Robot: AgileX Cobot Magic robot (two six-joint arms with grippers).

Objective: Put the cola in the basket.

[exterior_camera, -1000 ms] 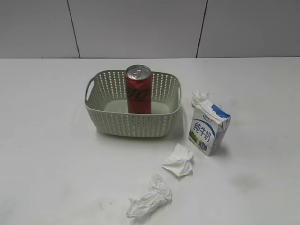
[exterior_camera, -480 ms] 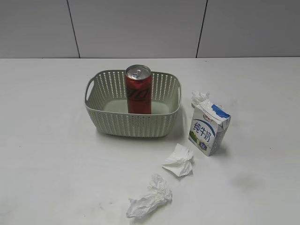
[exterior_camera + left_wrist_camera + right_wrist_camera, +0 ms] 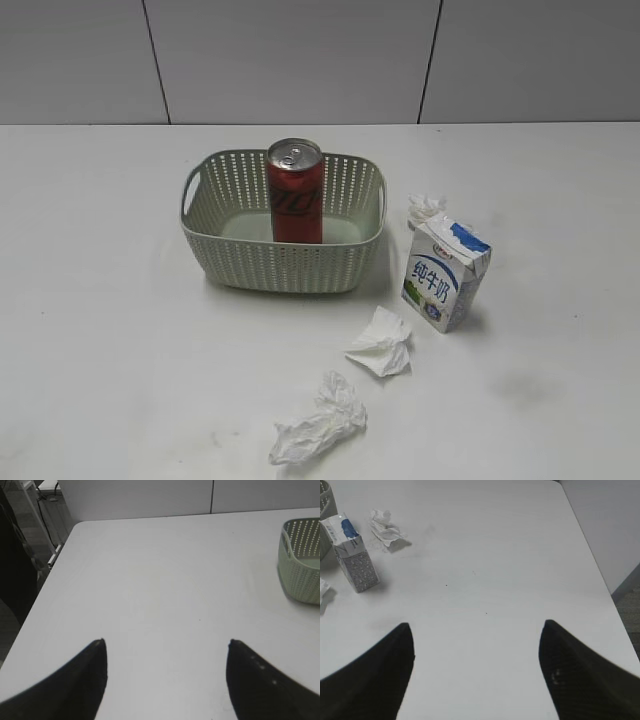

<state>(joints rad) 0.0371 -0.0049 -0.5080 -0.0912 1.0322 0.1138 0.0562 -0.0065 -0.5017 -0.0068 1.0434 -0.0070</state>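
Observation:
The red cola can stands upright inside the sage-green basket at the middle of the table in the exterior view. No arm shows in that view. My left gripper is open and empty over bare table, with the basket's end far off at the right of the left wrist view. My right gripper is open and empty over bare table, well away from the can.
A white-and-blue milk carton stands right of the basket; it also shows in the right wrist view. Crumpled tissues lie near it. The table's left edge and right edge are near the grippers.

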